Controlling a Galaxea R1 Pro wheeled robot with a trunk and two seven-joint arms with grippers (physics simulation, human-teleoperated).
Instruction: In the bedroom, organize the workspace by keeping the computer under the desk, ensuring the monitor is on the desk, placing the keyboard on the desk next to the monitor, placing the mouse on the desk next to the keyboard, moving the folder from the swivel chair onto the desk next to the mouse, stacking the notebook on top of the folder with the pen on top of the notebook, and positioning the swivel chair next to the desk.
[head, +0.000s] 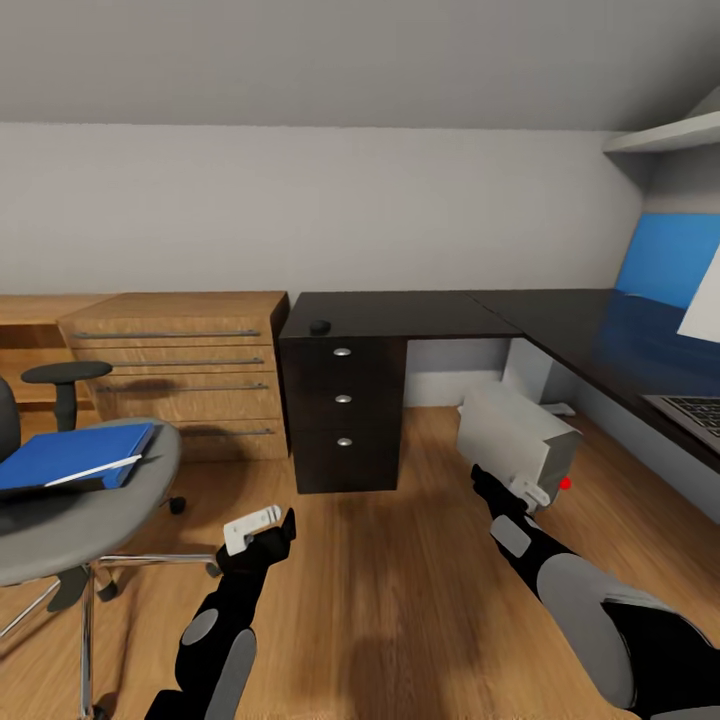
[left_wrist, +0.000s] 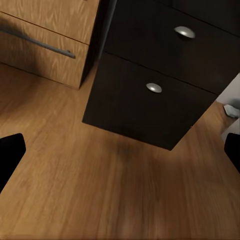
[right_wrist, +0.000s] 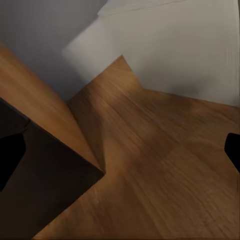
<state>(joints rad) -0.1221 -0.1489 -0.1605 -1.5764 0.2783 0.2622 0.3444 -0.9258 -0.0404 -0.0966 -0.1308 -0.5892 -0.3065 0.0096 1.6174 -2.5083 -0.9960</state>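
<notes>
Head view: black L-shaped counter (head: 400, 312) runs along the back wall & down the right side; its far right end is cut off by the frame edge. A small dark round item (head: 320, 326) sits on the left end of the counter, too small to identify. At right edge, only a corner of the keyboard (head: 692, 412) shows on the counter, and a white sliver (head: 703, 312) above it is prob. the monitor's back, mostly out of frame. Blue reflection on the glossy top near it.

Computer (head: 518, 436) is tilted, just at the right gripper (head: 478, 478), under the counter's inner corner; red dot visible on its front. The jaws don't hold it – the tips are in front of the box, apart. Right wrist view shows two dark finger tips at opposite frame edges, apart, w/ floor and a pale surface between.

Left gripper (head: 288, 522) hangs over bare floor (head: 400, 600) in front of the black drawer unit (left_wrist: 160, 85); jaws apart in left wrist view.

Folder (head: 70, 455) lies on the swivel chair (head: 80, 510) seat at left; chair back cropped. Oak drawer unit (head: 180, 370) behind.
</notes>
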